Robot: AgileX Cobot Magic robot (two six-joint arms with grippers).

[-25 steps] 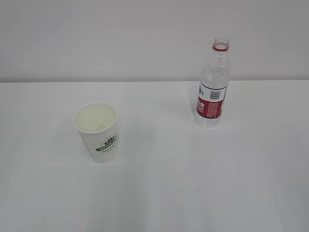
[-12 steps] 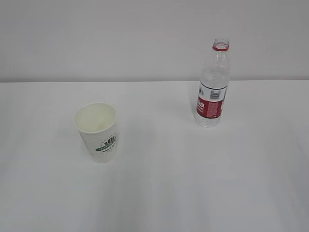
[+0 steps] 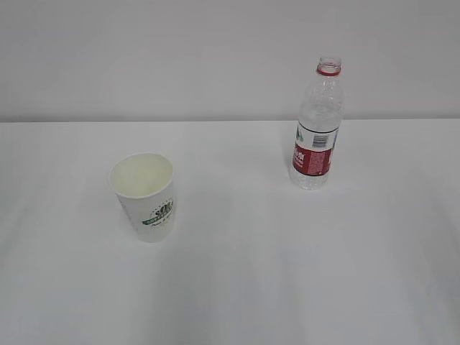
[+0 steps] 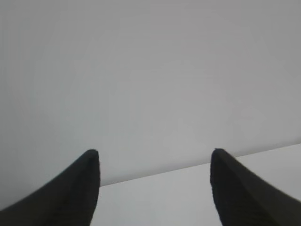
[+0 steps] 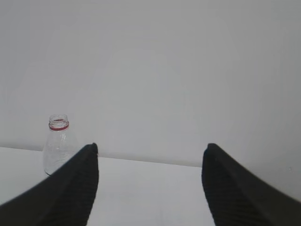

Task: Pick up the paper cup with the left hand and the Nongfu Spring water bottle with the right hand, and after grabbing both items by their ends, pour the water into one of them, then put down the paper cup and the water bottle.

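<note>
The paper cup stands upright on the left of the white desk, its cream inside showing no liquid, while the Nongfu Spring water bottle stands upright and uncapped well apart at the back right near the wall; whether it holds water cannot be told. The left hand is spread wide and grasps nothing, facing only the wall and the desk edge. The right hand is likewise released and empty, with the bottle's neck just beyond its left finger and nothing between either hand and the two containers.
</note>
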